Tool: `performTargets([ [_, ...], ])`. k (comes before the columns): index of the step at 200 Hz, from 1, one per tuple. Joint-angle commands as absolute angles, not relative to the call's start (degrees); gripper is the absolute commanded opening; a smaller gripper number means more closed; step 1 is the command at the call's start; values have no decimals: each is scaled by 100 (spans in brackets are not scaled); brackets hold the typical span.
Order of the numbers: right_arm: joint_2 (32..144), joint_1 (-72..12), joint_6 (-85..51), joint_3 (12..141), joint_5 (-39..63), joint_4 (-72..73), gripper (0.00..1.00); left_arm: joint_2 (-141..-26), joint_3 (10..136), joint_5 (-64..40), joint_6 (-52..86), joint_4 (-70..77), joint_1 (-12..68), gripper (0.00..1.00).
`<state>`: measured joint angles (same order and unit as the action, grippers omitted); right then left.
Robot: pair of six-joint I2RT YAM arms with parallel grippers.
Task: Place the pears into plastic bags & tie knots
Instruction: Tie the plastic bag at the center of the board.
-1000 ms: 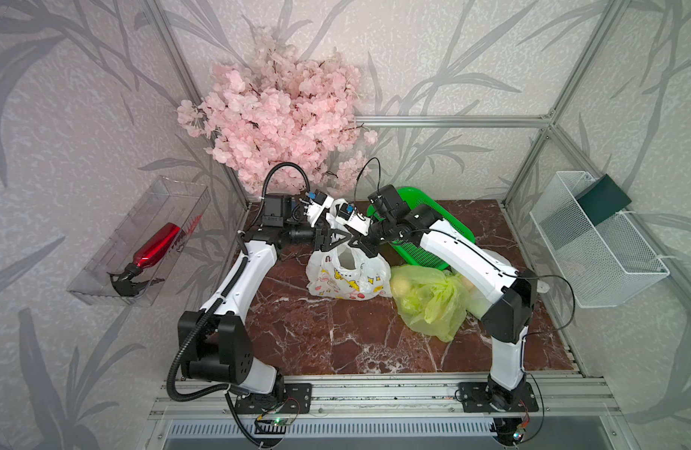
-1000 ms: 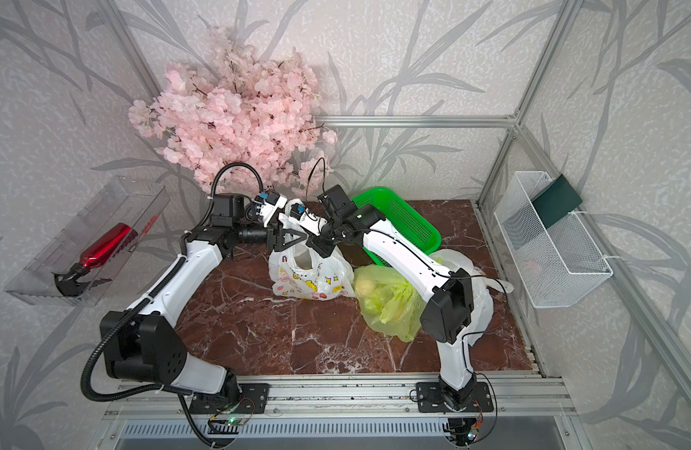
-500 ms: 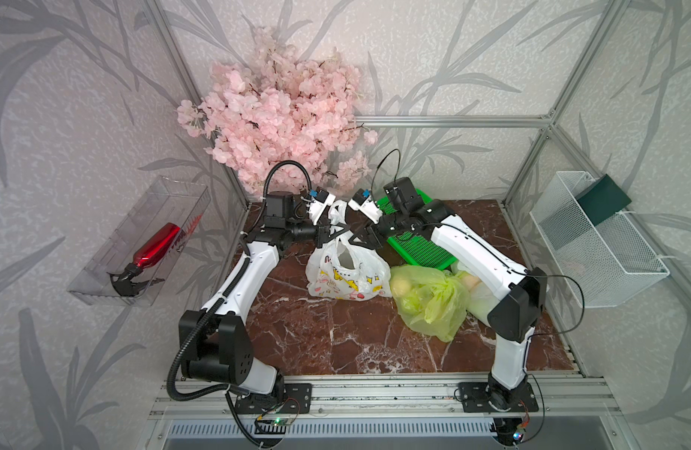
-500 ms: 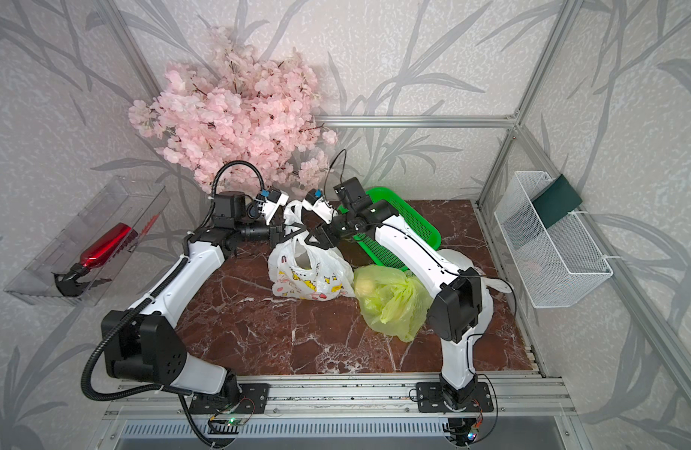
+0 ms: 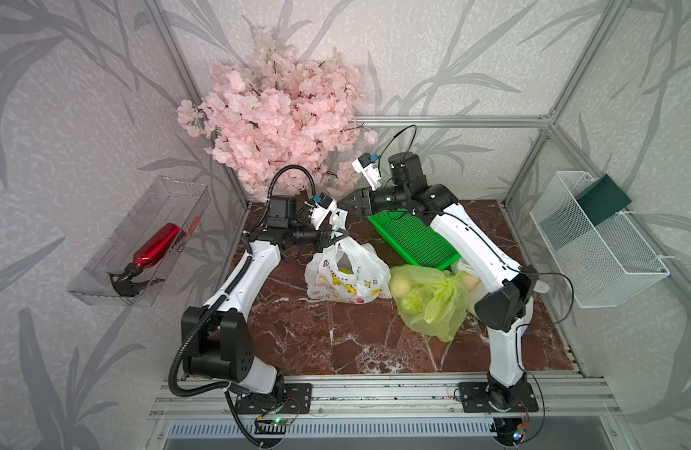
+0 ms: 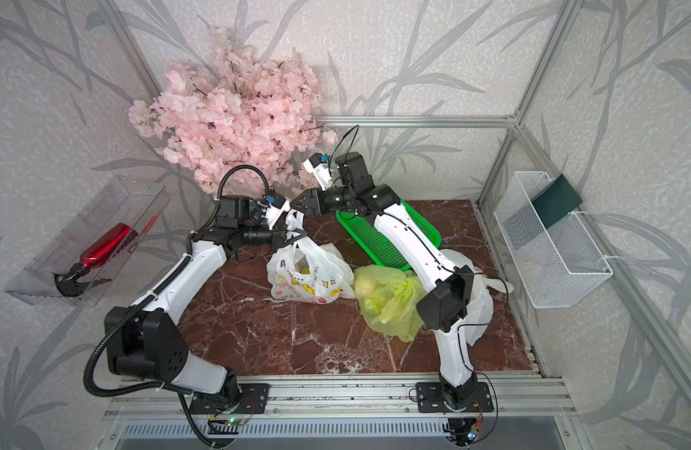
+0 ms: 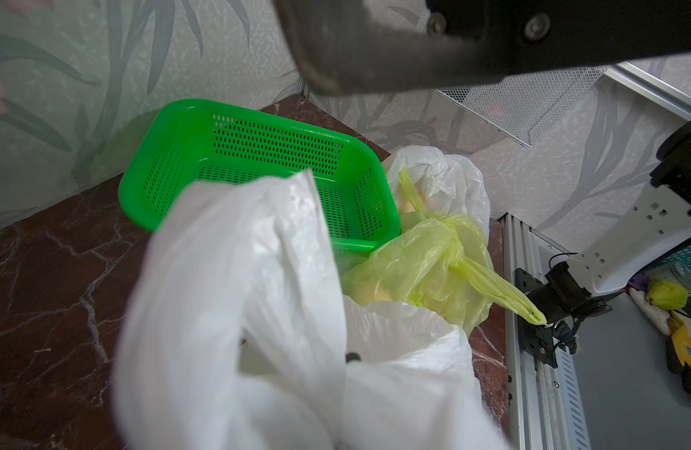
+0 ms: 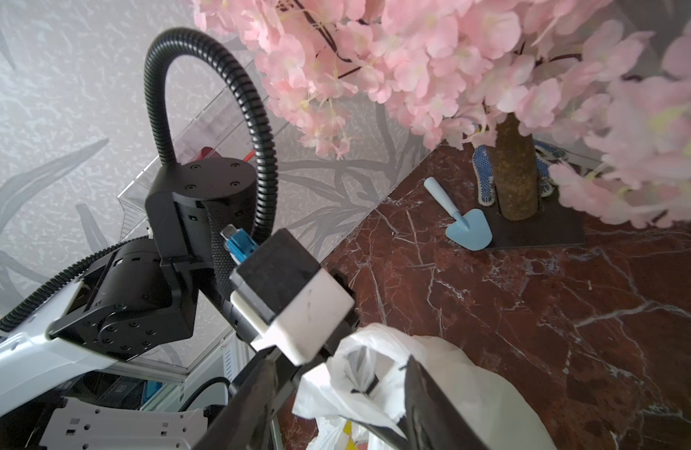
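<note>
A white plastic bag (image 5: 345,278) with cartoon prints stands mid-table, a pear (image 5: 344,272) showing in its mouth. My left gripper (image 5: 337,236) is shut on one raised handle (image 8: 369,374) of that bag; white plastic hides its jaws in the left wrist view. My right gripper (image 5: 343,202) hangs open just above and behind that handle, touching nothing. A yellow-green bag (image 5: 429,300) lies to the right with a pear (image 5: 400,288) inside and a knot (image 7: 451,237) in its handles. Another white bag (image 6: 480,307) sits behind the right arm.
A green perforated basket (image 5: 414,237) lies at the back under the right arm. A pink blossom tree (image 5: 277,113) fills the back left corner, a blue trowel (image 8: 466,224) at its base. A wire basket (image 5: 597,249) and a clear tray (image 5: 141,241) hang on the side walls.
My left gripper has shut on the white bag's handle. My right gripper has opened, let the handle go and drawn up and back.
</note>
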<state>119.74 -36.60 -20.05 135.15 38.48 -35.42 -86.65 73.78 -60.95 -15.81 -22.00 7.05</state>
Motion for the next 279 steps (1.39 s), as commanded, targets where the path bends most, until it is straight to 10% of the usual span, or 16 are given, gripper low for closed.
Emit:
performTargets([
  [1, 12405, -3675, -1922, 14171, 3848, -4322, 50, -8544, 7496, -6183, -1880, -2316, 729, 5],
  [104, 11141, -3245, -2181, 12097, 3631, -3159, 56, -8534, 7495, -5946, -1884, -2298, 710, 5],
  [186, 12381, -3540, -2070, 13721, 3863, -4032, 53, -8432, 7487, -6128, -1889, -2339, 792, 5],
  [279, 12396, -3400, -2110, 13801, 3929, -3993, 2, -8299, 7387, -6061, -1873, -2441, 743, 5],
])
